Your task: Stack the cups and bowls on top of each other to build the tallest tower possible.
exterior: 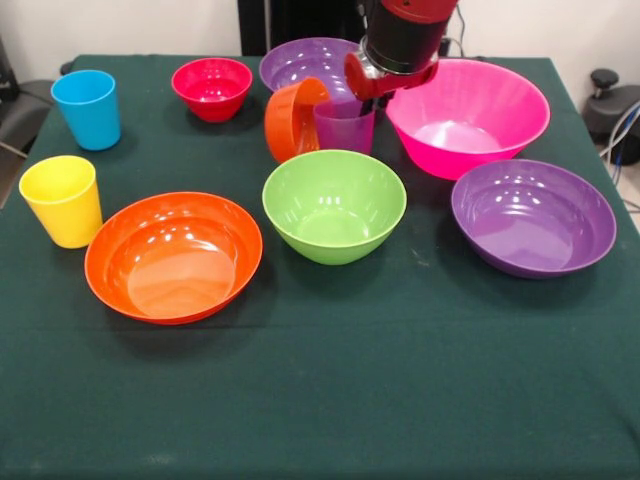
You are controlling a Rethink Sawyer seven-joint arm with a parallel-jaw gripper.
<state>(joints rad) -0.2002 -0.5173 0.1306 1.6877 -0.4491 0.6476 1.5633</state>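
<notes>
Purple tapered plastic cup [345, 126] stands upright directly beneath the gripper [372, 98], its mouth facing up; gripper state cannot be determined. Small orange plastic bowl [293, 120] leans tilted against the cup's side.

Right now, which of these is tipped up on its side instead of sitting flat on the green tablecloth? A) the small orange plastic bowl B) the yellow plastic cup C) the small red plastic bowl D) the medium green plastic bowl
A: the small orange plastic bowl stands on edge, leaning beside the purple plastic cup; the others named sit upright.
</notes>
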